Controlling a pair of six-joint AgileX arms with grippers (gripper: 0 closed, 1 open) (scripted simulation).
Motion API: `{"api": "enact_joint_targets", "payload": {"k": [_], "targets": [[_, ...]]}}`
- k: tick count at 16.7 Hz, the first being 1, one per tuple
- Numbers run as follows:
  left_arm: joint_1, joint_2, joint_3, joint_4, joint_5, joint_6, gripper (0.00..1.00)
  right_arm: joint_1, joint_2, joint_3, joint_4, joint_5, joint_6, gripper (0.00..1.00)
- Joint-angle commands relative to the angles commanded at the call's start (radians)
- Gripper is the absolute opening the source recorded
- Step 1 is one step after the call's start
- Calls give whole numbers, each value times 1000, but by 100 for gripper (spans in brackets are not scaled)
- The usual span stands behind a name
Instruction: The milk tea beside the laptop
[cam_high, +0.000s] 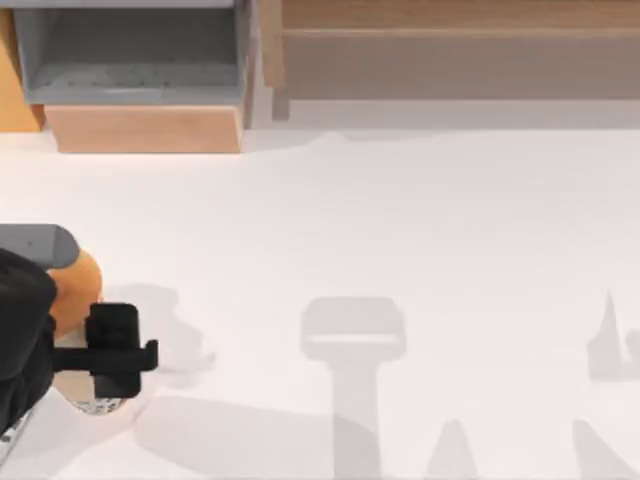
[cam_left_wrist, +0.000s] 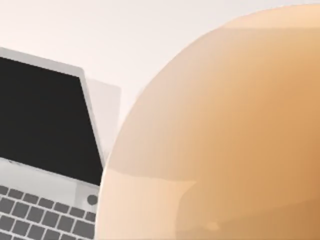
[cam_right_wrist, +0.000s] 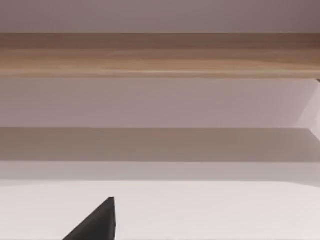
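The milk tea (cam_high: 78, 290) is a tall orange cup with a speckled base, standing at the table's left edge. My left gripper (cam_high: 110, 352) reaches across its middle from the left and is shut on it. In the left wrist view the milk tea (cam_left_wrist: 225, 140) is very close, its orange wall hiding the fingers. Right beside it lies the laptop (cam_left_wrist: 45, 125), open, with a black screen and a grey keyboard. A grey rounded shape (cam_high: 40, 245) just behind the cup is part of my left arm. A black part of my right gripper (cam_right_wrist: 97, 225) pokes in over bare white table.
At the back left stands a grey open box (cam_high: 135, 55) on a wooden base. A long wooden shelf (cam_high: 450, 50) runs along the back right. The white table (cam_high: 400, 220) stretches wide to the right of the cup, with only arm shadows on it.
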Motion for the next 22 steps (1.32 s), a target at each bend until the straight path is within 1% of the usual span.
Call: {"api": "enact_joint_targets", "payload": {"k": [12,18,22], "targets": [[-1,-25,-57,98,-6,-1,0,0,0,0,0,0,0,100],[-1,3,-116,98,4,1,0,0,0,0,0,0,0,100],[-1,4,-117,97,4,1,0,0,0,0,0,0,0,100]]}}
